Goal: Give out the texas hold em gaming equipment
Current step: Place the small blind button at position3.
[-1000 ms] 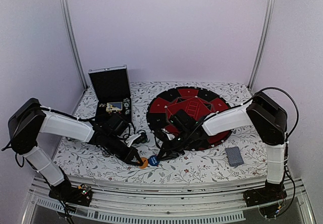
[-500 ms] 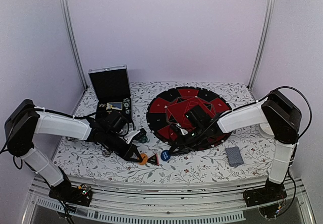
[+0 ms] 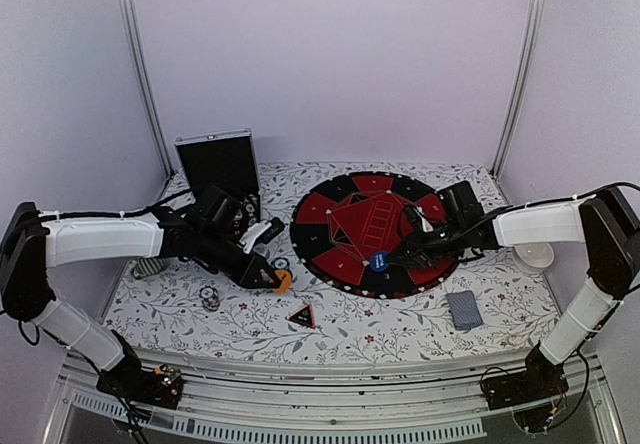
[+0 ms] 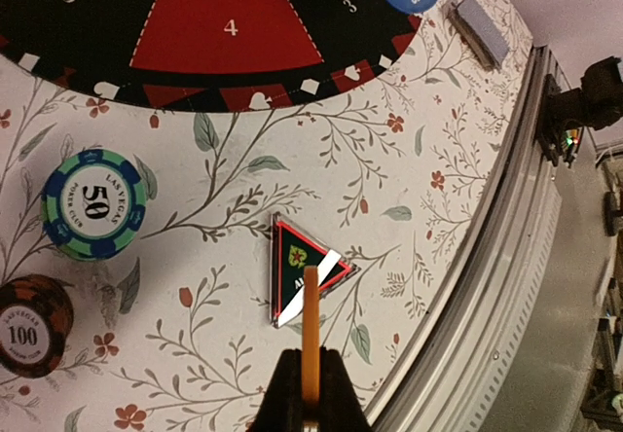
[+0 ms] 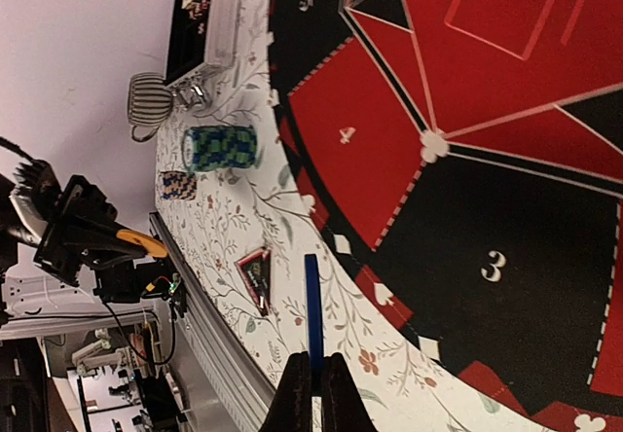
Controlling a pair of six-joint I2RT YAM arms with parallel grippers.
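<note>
Swinging apart, blue button [image 3: 379, 260] reaches mat [image 3: 318, 207], orange button [image 3: 283, 281] rises

— Triangle [image 3: 301, 315] lies just in front of the mat [image 3: 372, 186], cards [image 3: 464, 309] off to its right.
— And the case [image 3: 217, 169] stands back-left of the mat, chips [image 3: 209, 297] in front of it.

Soft, even, faintly violet light; only weak shadows on the floral-patterned white worktop [image 3: 400, 332]. The right wrist view washes out at 10 o'clock.
</note>
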